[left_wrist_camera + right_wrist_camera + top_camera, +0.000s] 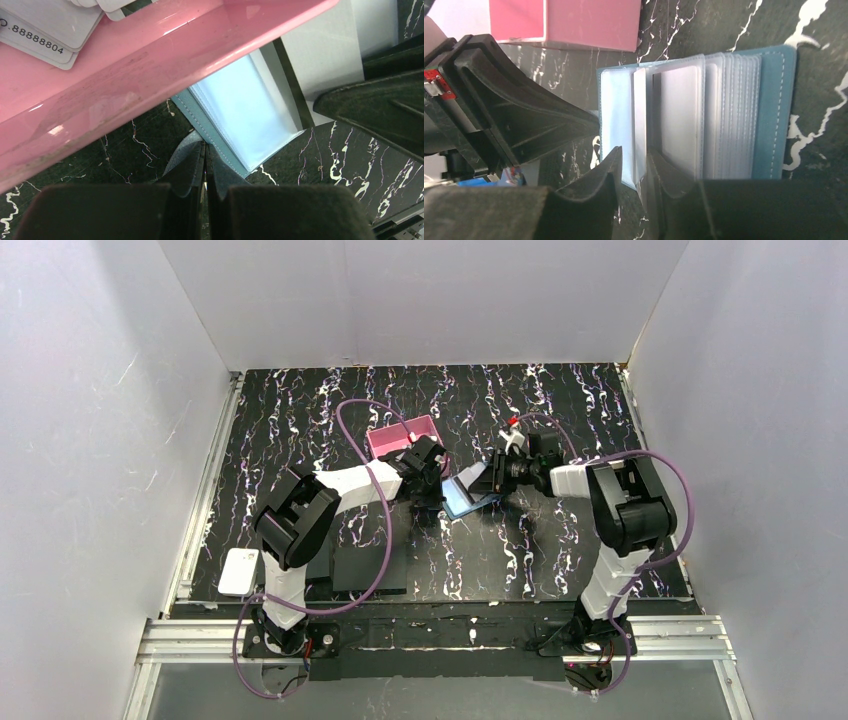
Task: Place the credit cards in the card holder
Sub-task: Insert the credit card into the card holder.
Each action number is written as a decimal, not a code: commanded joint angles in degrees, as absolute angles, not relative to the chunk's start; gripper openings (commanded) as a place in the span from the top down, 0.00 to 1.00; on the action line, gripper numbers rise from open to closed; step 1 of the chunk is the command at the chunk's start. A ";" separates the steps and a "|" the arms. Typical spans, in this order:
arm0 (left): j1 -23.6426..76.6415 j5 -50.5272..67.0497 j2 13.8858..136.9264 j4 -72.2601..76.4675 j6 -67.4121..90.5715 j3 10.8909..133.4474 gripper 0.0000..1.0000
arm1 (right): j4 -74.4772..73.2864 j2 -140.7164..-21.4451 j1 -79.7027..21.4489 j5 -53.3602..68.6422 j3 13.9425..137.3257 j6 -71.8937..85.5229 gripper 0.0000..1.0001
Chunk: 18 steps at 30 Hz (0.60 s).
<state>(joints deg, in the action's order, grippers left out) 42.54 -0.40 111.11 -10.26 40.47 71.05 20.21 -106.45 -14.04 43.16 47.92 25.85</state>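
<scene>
The pink card holder (403, 435) stands mid-table; in the left wrist view its wall (150, 65) fills the top, with white credit cards (40, 30) lying inside, one printed with digits. A flat blue hinged case (470, 497) lies open between the grippers. My left gripper (205, 146) is shut on the edge of the case's blue cover (192, 107). My right gripper (634, 156) is partly open at a clear sleeve page (640, 125) of the case. A pale card-like rectangle (679, 112) shows inside a neighbouring sleeve.
Two flat black pads (370, 565) lie near the left arm's base, with a white rectangular thing (240, 571) at the table's left edge. White walls enclose the black marbled table (560, 550). The right gripper's black finger (370, 100) shows close in the left wrist view.
</scene>
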 commanded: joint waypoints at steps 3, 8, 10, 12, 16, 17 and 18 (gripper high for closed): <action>43.08 -0.23 111.88 -10.28 39.92 70.78 1.00 | -6.21 -103.15 -15.18 31.06 59.03 8.58 0.58; 43.12 0.00 112.17 -10.11 40.11 71.00 1.00 | -10.77 -103.40 -17.05 27.48 61.64 4.71 0.49; 43.20 0.00 112.17 -10.02 40.12 71.00 1.00 | -10.66 -104.68 -17.51 27.80 62.15 4.43 0.49; 43.23 0.00 112.15 -10.01 40.00 71.02 1.00 | -9.63 -105.38 -18.10 27.95 61.89 4.82 0.49; 43.21 -0.07 111.66 -10.02 39.83 70.84 1.00 | -7.39 -104.95 -19.28 28.20 60.38 5.90 0.52; 43.24 -0.09 111.58 -10.02 39.88 70.73 1.00 | -6.71 -104.68 -19.52 27.96 59.86 6.07 0.52; 43.16 -0.15 111.62 -10.02 39.90 70.75 1.00 | -5.95 -104.46 -19.67 27.99 59.42 6.32 0.54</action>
